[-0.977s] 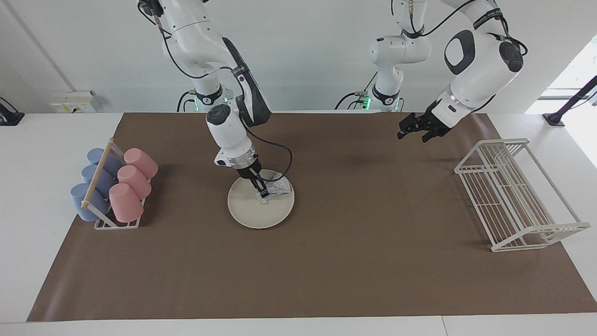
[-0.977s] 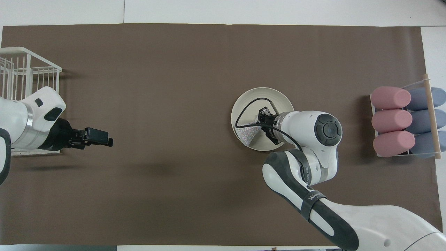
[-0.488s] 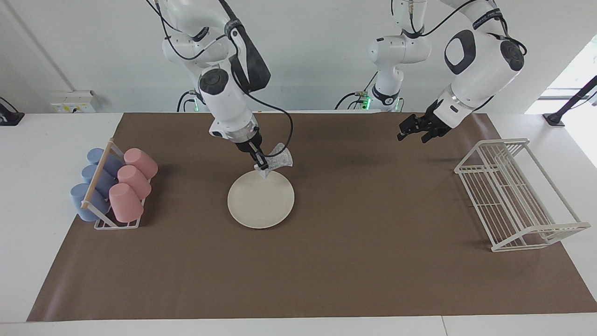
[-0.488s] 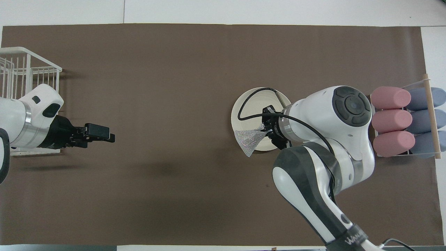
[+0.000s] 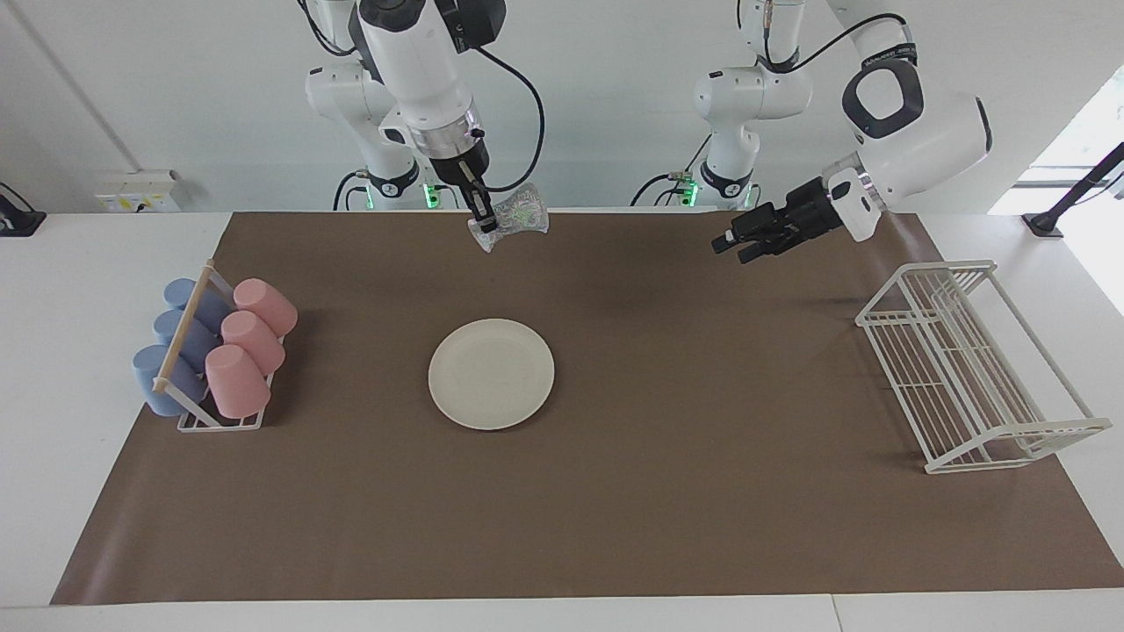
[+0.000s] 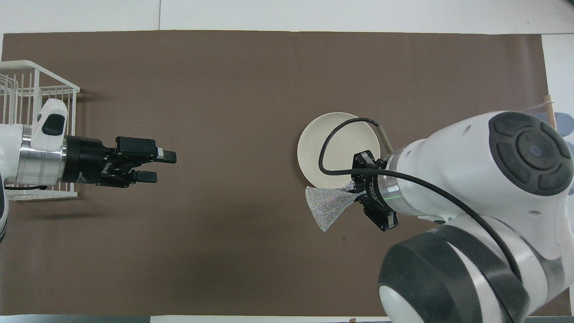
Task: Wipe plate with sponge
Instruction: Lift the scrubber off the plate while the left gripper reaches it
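Note:
The cream-white plate (image 5: pixel 492 373) lies bare on the brown mat, also in the overhead view (image 6: pixel 329 143). My right gripper (image 5: pixel 483 221) is shut on one end of the glittery silvery sponge (image 5: pixel 520 213) and holds it high in the air, well clear of the plate. In the overhead view the right gripper (image 6: pixel 358 194) and the hanging sponge (image 6: pixel 328 208) are over the plate's rim and the mat beside it. My left gripper (image 5: pixel 733 247) is open and empty, raised over the mat toward the left arm's end; it also shows in the overhead view (image 6: pixel 157 167).
A rack of pink and blue cups (image 5: pixel 211 351) stands at the right arm's end of the mat, mostly covered by the right arm in the overhead view. A white wire dish rack (image 5: pixel 966 364) stands at the left arm's end, also in the overhead view (image 6: pixel 27 89).
My right gripper has lifted the sponge off the plate and risen high. My left gripper has swung a little toward the middle of the table.

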